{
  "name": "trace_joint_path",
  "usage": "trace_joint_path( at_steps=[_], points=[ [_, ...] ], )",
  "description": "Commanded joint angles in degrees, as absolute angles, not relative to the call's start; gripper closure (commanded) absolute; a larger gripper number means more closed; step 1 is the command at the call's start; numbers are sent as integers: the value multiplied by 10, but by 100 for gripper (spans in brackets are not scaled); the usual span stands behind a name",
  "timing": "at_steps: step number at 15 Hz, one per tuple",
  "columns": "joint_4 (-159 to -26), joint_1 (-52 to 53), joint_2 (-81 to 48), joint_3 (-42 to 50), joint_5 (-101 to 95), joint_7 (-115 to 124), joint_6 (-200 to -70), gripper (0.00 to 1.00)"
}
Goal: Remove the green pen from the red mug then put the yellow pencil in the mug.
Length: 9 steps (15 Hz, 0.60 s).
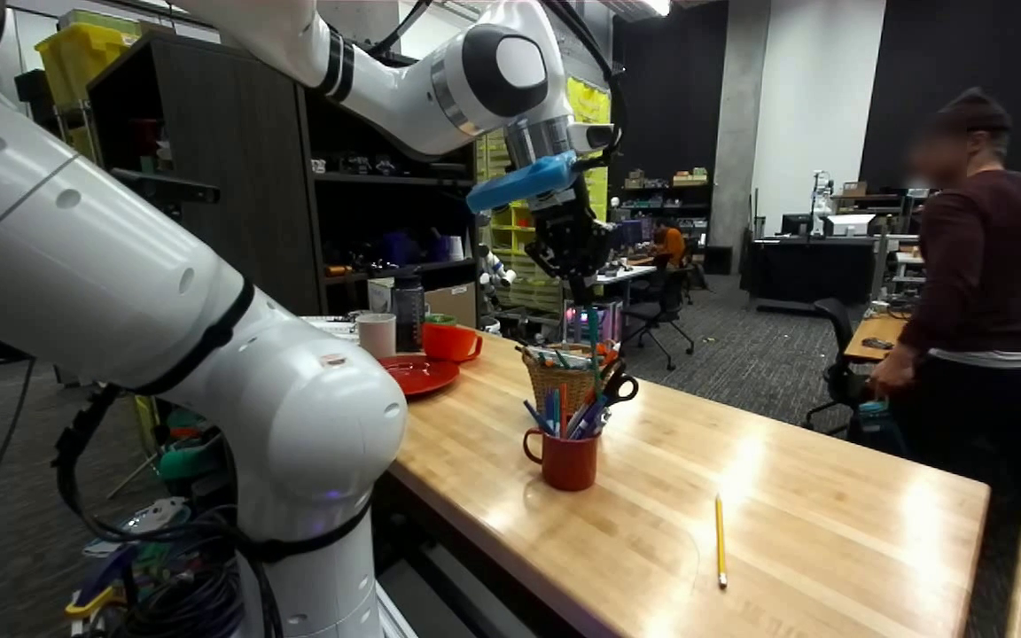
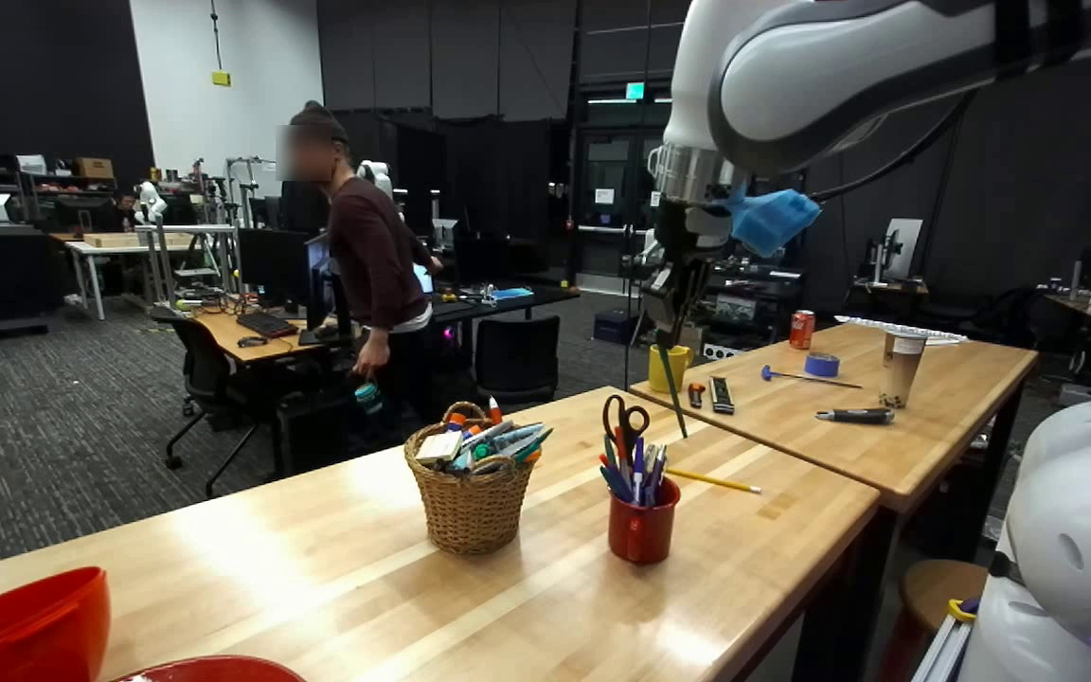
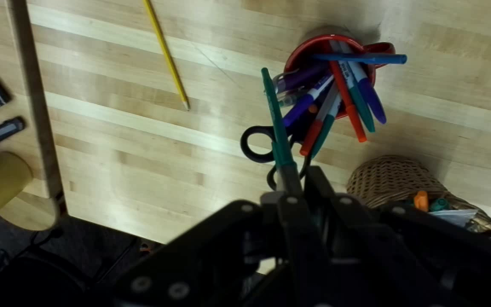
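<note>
1. Yellow pencil (image 1: 720, 540): nearest to me, flat on the table (image 1: 838, 549), apart from the red mug (image 1: 569, 462). Long axis runs away from where I stand: eraser end toward me, sharpened end toward the far edge. Expect it light, stiff and inclined to roll. Advised hold: across the barrel near the eraser end, reaching almost to the table.
2. Red mug: upright, handle to my left, mouth crowded with other pens (image 3: 345, 91). Insertion will probably need a clear gap among them.
3. Gripper (image 1: 583, 296): poised higher than the mug, pinching the green pen (image 3: 275, 121) near its upper end.
4. Green pen: fully out of the mug, hanging near it, above the rim. Long axis is steep, slightly tilted; free end points down. Likely light, stiff, smooth plastic; an end grip may let it pivot. Removal appears complete; set-down should come next.
5. Wicker basket (image 2: 472, 516): behind the mug from here; a possible snag.
</note>
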<state>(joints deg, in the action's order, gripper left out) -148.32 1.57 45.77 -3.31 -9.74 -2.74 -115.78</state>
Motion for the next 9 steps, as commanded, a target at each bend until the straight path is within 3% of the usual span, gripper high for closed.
trace_joint_path(
  at_steps=[1, 9],
  points=[
    [-1467, -11, 447, -37, -134, -13, -1144, 98],
    [-1486, -50, 376, -32, -180, 22, -1150, 98]
  ],
)
